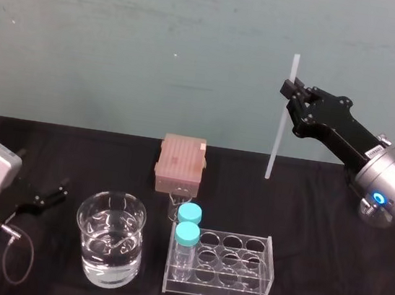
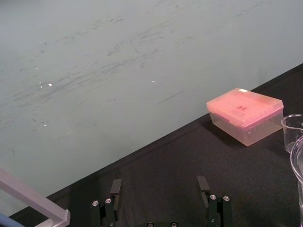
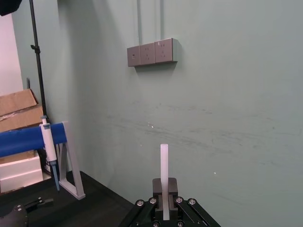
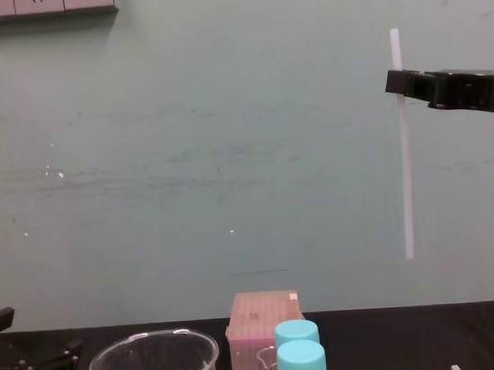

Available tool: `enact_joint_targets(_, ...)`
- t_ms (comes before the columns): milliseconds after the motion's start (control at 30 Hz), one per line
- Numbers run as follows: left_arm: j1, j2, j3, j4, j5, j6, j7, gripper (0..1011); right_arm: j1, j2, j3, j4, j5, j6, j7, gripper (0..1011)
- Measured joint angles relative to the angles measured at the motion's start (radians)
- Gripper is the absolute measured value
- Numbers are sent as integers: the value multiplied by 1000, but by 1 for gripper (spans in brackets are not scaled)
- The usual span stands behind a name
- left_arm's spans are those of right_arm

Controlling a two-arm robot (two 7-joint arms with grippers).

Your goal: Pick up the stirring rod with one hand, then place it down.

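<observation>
Right gripper (image 1: pixel 291 86) pinches the stirring rod (image 1: pixel 277 136) near its top, dangling upright (tiny contact patch), so it could slip or swing when lowered. Left gripper (image 1: pixel 57 193) sits parked, fingers spread.

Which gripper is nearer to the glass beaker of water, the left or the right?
Left. The left gripper sits low and open just beside the beaker; the right gripper is raised far across, holding the stirring rod upright.

Head, chest views sharing stirring rod (image 1: pixel 278 136)
</observation>
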Motion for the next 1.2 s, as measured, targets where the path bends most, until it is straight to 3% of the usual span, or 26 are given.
enact_joint_targets(1200, 0, 0, 0, 0, 0, 0, 0, 1005, 2, 2, -2, 0, 5, 2, 1, 64)
